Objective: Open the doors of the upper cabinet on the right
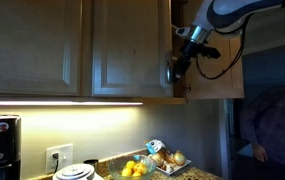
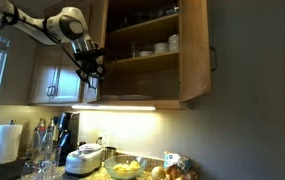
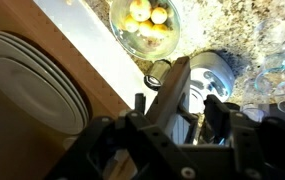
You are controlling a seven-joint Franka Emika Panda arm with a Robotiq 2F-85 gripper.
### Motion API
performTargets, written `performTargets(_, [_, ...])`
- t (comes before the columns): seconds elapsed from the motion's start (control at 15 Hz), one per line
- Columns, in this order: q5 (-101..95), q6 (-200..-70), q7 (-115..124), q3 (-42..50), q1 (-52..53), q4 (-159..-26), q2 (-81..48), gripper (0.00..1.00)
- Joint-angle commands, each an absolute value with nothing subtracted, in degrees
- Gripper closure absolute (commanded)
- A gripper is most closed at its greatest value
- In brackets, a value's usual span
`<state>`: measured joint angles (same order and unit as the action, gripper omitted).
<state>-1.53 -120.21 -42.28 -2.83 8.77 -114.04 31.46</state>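
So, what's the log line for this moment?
upper cabinet: shelves exposed | one door: swung open | gripper: at other door handle edge | grip: unclear

A bowl of yellow fruit point(image 2: 125, 168) sits on the speckled counter point(image 3: 232, 28) — a white cooker point(image 2: 85, 158) near it, a paper towel roll point(image 2: 6, 140) farther off.
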Motion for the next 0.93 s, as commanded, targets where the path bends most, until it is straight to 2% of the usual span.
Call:
performTargets(0.0, [0.55,-119.21,-43.51,-5.03,15.01,-114.26,33.56,0.62])
performTargets(0.27, [1.36,-114.04,-44.03,-6.15,18.2,-113.09,34.29,0.62])
performTargets(0.73, [9.64,-116.02,-54.2,-6.52,27.55,-110.66,29.22,0.62])
performTargets(0.87, [11.57,-115.34,-57.17,-6.17,27.43,-109.72,27.29,0.62])
